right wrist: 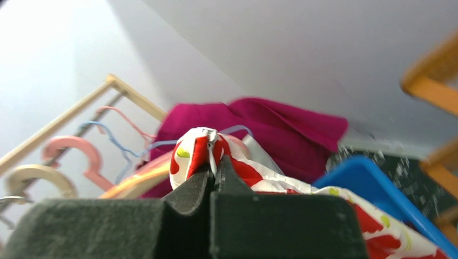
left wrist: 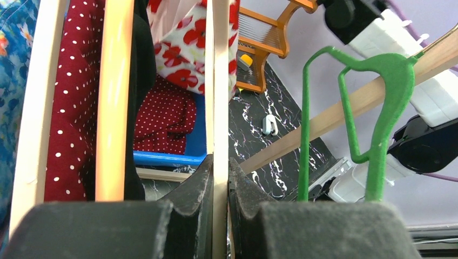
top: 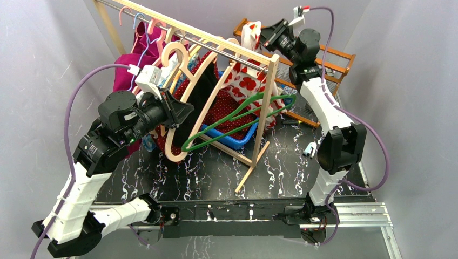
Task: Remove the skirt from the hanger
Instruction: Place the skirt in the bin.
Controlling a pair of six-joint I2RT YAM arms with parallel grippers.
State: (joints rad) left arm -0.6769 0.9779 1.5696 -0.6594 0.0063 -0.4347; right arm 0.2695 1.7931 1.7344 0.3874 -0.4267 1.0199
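Though rack between, right gripper seemingly tight on skirt, left gripper on hanger.

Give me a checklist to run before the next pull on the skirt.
1. Hold of the left gripper on the wooden hanger: ok, shut on its bar.
2. Hold of the right gripper on the skirt: ok, pinching its edge.
3. Skirt free of the wooden hanger: cannot tell, other clothes and the rack hide it.
4. Green hanger apart from the skirt: cannot tell, they overlap in the top view.
5. Blue basket below the clothes: ok.
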